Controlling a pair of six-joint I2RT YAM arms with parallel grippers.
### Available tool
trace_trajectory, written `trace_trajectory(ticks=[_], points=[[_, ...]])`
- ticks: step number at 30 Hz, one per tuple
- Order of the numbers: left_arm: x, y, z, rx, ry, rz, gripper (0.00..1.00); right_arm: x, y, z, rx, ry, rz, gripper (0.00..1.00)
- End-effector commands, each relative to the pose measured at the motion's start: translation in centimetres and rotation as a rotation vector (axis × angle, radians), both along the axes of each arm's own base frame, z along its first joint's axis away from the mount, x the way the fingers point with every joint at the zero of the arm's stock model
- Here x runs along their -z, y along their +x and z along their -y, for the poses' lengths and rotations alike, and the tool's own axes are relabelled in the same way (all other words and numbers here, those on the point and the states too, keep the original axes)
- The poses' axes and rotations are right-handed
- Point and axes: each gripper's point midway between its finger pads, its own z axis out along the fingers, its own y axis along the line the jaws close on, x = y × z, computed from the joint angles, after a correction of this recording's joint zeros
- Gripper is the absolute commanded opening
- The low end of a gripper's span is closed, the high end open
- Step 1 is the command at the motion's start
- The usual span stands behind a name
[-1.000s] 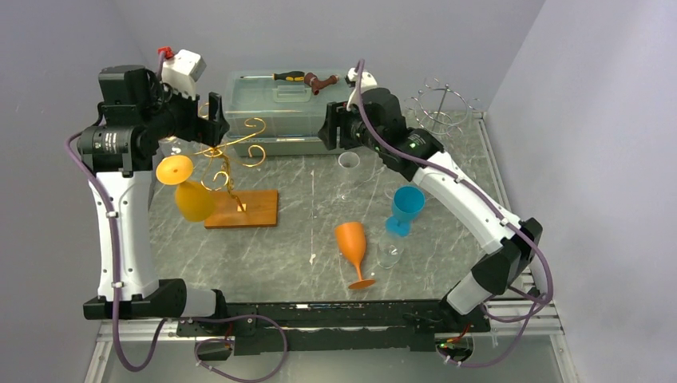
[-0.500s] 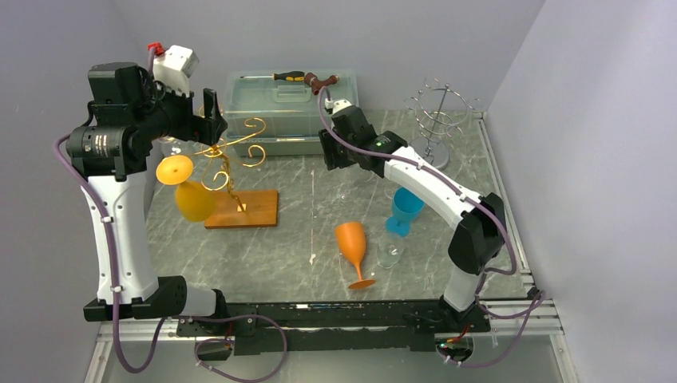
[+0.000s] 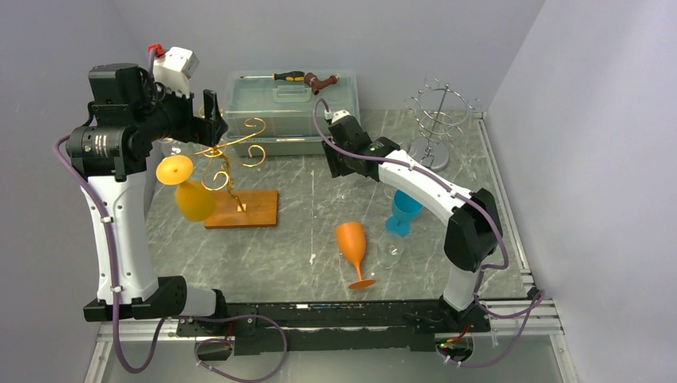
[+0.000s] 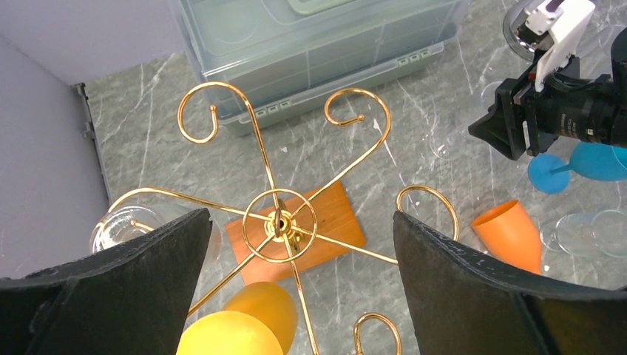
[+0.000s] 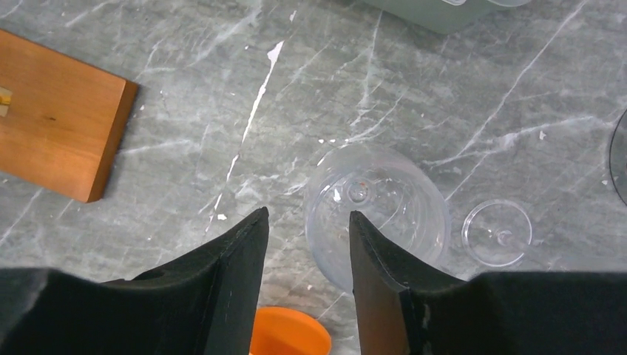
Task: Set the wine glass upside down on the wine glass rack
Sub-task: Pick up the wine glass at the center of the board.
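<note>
Clear wine glass (image 5: 403,211) stands upright on the surface (image 3: 295,239), about mid-width, toward the far edge, just in front of the plastic box (image 3: 287,112). Right gripper (image 5: 307,218) is directly over it, pointing down.

Right wrist view: one side of the glass rim sits in the gap between the fingers. One finger (image 5: 377,274) overlaps the bowl opening. The other finger is outside the rim, with bare surface showing between it and the glass. Jaws are partly apart, about half gap, not clamped on anything. Can't tell if the finger over the bowl touches the glass.

Gold rack (image 3: 231,159) stands on its wooden base (image 3: 243,209) in the left half of the surface, well apart from the clear wine glass. A yellow-orange glass (image 3: 192,199) hangs upside down from a rack arm on the side nearest the left edge. Left gripper (image 4: 299,218) is above the rack hub, jaws spread wide, holding nothing. The rack's curled arms show between its fingers.

Toward the near edge, right of centre:
- orange glass (image 3: 351,239), with a second clear glass (image 3: 389,251) just beside it
- blue glass (image 3: 405,206) upright, near both, partly behind the right arm

Wire stand (image 3: 437,112) is in the far right corner. A screwdriver (image 3: 287,76) lies on the box lid.
</note>
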Motion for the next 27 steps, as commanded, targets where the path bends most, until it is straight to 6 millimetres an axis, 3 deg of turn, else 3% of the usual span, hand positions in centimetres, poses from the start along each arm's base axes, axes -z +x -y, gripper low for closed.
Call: trace_trajectory(ticks=[1, 4, 7, 9, 14, 18, 27], points=[[-1.1, -1.0, 0.4, 0.013, -0.027, 0.015, 0.99, 1.0, 0.3, 0.5, 0.022, -0.036, -0.009, 0.45], [-1.1, -1.1, 0.4, 0.016, -0.026, 0.012, 0.99, 1.0, 0.5, 0.1, 0.011, -0.036, -0.012, 0.32], [-1.2, -1.3, 0.4, 0.018, -0.023, 0.015, 0.99, -0.4, 0.9, -0.2, 0.002, -0.021, 0.011, 0.19], [-1.3, -1.4, 0.5, 0.020, -0.022, 0.019, 0.99, -2.0, 1.0, -0.5, -0.006, 0.008, 0.030, 0.00], [-1.5, -1.8, 0.8, 0.037, -0.031, 0.025, 1.00, -6.7, 0.3, -1.8, -0.066, 0.125, 0.071, 0.00], [-1.6, -1.8, 1.2, 0.057, -0.043, 0.022, 0.99, -12.6, -1.3, -2.3, -0.124, 0.250, 0.135, 0.00], [-1.5, -2.5, 3.2, 0.156, -0.110, -0.005, 0.99, -29.0, -8.0, -0.8, -0.272, 0.590, 0.379, 0.00]])
